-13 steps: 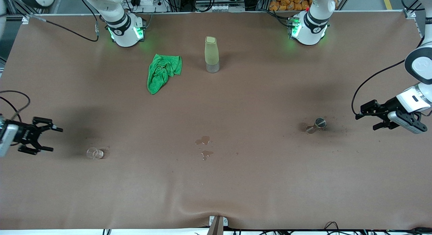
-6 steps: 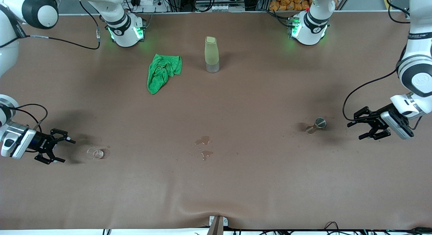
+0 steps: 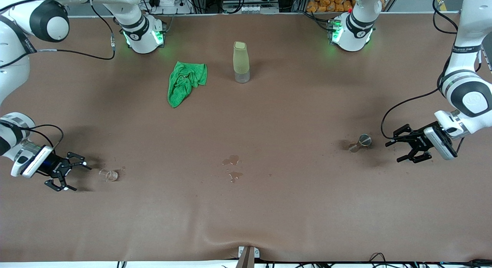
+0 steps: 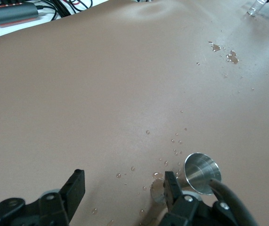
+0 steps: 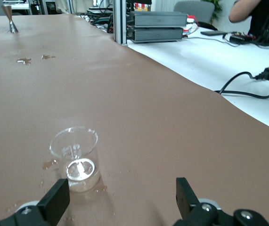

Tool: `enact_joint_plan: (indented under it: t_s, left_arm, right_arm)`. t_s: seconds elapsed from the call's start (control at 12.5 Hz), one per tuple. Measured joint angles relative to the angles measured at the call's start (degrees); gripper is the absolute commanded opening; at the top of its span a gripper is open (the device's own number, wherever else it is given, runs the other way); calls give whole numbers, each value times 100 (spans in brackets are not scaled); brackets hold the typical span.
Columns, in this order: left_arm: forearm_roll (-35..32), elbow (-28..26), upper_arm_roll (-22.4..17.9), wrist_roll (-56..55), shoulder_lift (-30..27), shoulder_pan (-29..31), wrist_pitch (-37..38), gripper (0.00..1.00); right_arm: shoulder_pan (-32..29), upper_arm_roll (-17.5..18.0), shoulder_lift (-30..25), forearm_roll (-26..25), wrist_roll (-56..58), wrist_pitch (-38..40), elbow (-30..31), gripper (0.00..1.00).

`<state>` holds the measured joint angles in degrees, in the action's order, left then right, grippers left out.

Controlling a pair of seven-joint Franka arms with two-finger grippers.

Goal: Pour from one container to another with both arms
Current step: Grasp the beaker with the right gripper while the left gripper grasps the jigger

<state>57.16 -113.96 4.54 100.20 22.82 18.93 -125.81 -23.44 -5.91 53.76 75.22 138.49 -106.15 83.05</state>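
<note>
The small clear glass cup point(image 3: 108, 175) stands upright on the brown table toward the right arm's end, with a wet patch round its base. My right gripper point(image 3: 77, 177) is low beside it and open, a short gap away; in the right wrist view the cup point(image 5: 75, 162) sits just ahead of one finger, outside the gripper point(image 5: 120, 188). The silver jigger point(image 3: 361, 142) stands toward the left arm's end. My left gripper point(image 3: 394, 150) is open beside it and apart from it. The left wrist view shows the jigger point(image 4: 201, 172) just outside one finger of the gripper point(image 4: 124, 181).
A tall pale olive-green bottle point(image 3: 241, 62) and a crumpled green cloth point(image 3: 184, 83) stand near the robots' bases. Two small puddles point(image 3: 231, 167) lie mid-table between cup and jigger. Droplets dot the table round the jigger.
Both arms have come down and inward: the right gripper moved toward the glass cup, the left gripper toward the jigger. Cup and jigger have not moved.
</note>
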Motion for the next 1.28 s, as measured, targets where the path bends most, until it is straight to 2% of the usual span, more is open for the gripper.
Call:
enact_joint_plan:
  t_s: [0.4,1.28]
  left_arm:
    - [11,114,-2,815,196,76,398,76]
    - [11,477,-8,2745,902,253,1136,67]
  right_arm:
    - [-12,48,395,265,492,365,-2,100]
    - [16,404,610,534,499,419,-3,100]
